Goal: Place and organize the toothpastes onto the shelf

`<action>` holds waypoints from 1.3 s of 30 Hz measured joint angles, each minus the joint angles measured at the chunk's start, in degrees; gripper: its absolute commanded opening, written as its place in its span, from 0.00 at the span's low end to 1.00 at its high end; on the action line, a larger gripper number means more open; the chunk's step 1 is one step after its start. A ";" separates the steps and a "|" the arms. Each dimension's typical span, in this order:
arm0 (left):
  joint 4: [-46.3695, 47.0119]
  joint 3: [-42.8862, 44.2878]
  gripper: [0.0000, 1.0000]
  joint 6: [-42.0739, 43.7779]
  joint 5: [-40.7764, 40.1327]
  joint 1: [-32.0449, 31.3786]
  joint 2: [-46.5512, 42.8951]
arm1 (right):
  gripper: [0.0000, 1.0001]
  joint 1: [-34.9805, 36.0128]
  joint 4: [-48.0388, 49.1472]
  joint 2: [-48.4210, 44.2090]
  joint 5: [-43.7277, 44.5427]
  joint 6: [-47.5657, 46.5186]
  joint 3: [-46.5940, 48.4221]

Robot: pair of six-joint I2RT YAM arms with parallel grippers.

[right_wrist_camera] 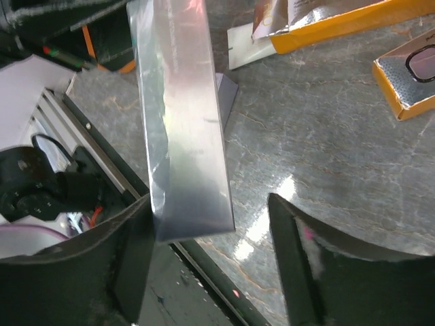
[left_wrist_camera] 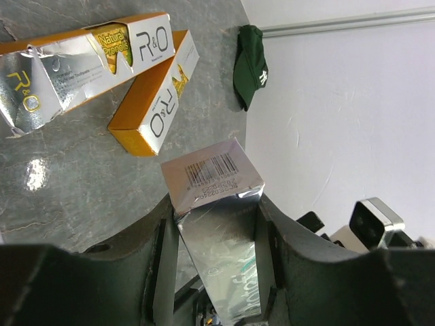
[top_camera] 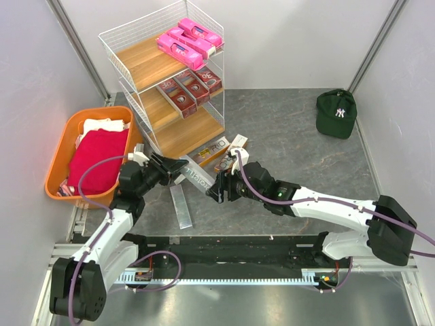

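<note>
A silver-grey toothpaste box (top_camera: 197, 176) hangs well above the table between my two grippers. My left gripper (top_camera: 175, 170) is shut on one end of it; in the left wrist view the box (left_wrist_camera: 217, 224) fills the gap between both fingers. The box's other end (right_wrist_camera: 183, 122) sits between the fingers of my right gripper (right_wrist_camera: 211, 231), against one finger with a clear gap to the other, so it stands open. The shelf (top_camera: 139, 61) holds pink boxes (top_camera: 189, 41) on top and dark red ones (top_camera: 190, 87) on the middle board.
A second silver box (top_camera: 182, 206) lies on the table below the held one. Gold-white boxes (top_camera: 212, 151) lie at the shelf's foot. An orange basket (top_camera: 58, 153) with a red cloth (top_camera: 98, 159) stands at the left. A green cap (top_camera: 336, 113) sits at the back right.
</note>
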 measured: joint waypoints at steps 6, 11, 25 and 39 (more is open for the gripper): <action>1.29 -0.50 0.25 -0.39 0.15 0.13 0.42 | 0.41 0.20 3.45 1.33 -0.07 0.87 -0.07; 1.84 -0.50 0.46 -0.55 0.85 0.66 0.42 | 0.27 0.26 3.98 1.33 -0.17 1.05 -0.07; -7.87 6.75 0.83 6.21 2.56 0.90 0.42 | 0.10 -0.28 2.95 0.87 -0.44 1.81 0.92; -31.71 26.10 0.83 27.26 -9.46 0.90 -7.91 | 0.09 -8.52 -0.28 0.87 -8.94 3.02 12.63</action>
